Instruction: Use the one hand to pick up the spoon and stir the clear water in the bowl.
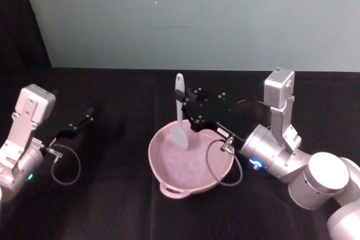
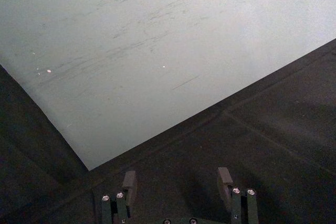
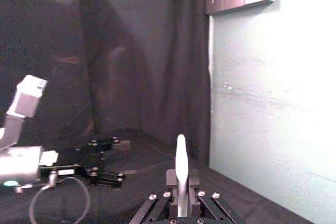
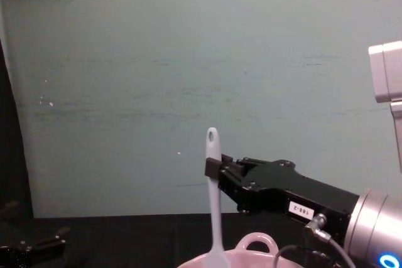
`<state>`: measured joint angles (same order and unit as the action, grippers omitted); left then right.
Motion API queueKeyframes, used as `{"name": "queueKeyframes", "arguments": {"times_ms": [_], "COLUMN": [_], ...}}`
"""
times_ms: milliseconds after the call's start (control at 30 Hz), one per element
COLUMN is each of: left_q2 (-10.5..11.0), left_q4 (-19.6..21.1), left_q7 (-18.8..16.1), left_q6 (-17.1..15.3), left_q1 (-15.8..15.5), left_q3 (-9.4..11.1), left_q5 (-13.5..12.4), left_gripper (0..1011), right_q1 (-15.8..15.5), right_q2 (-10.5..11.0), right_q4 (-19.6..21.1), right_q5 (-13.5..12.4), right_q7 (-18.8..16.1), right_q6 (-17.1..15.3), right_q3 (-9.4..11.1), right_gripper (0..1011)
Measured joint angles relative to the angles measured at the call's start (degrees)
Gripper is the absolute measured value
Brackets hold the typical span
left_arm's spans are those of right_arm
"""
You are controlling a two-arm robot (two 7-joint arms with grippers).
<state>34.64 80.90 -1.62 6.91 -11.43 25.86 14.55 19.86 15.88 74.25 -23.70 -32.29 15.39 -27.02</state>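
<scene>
The pale pink bowl (image 1: 159,164) sits mid-table on black cloth, its loop handle (image 1: 173,190) facing me. The white spoon (image 1: 179,102) stands nearly upright, paddle blade down inside the bowl and handle hole at the top. My right gripper (image 1: 186,107) reaches in from the right and is shut on the spoon's shaft. In the chest view the spoon (image 4: 213,192) rises from the bowl's rim (image 4: 254,241) with the right gripper (image 4: 213,166) clamped on it. The right wrist view shows the spoon (image 3: 180,156) between that gripper's fingers (image 3: 172,178). My left gripper (image 1: 87,117) rests at the left, open (image 2: 177,179).
A black round cup (image 1: 251,109) stands behind my right arm. Cables loop beside the bowl (image 1: 224,164) and by the left arm (image 1: 66,167). A pale green wall (image 1: 191,21) closes the table's far edge.
</scene>
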Motion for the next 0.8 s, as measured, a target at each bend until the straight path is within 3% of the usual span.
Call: {"name": "queueKeyframes", "arguments": {"times_ms": [400,800], "left_q2": [0.0,0.0], "left_q4": [0.0,0.0], "left_q7": [0.0,0.0], "left_q6": [0.0,0.0], "left_q1": [0.0,0.0], "left_q3": [0.0,0.0], "left_q5": [0.0,0.0], "left_gripper": [1005,1005], "right_q1": [0.73,-2.29], "right_q2": [0.0,2.36], "right_q4": [-1.42,2.13], "right_q5": [1.0,1.72], "right_q7": [1.9,2.85], "right_q6": [-0.26,-2.12], "right_q3": [2.68,4.82], "right_gripper": [124,124]}}
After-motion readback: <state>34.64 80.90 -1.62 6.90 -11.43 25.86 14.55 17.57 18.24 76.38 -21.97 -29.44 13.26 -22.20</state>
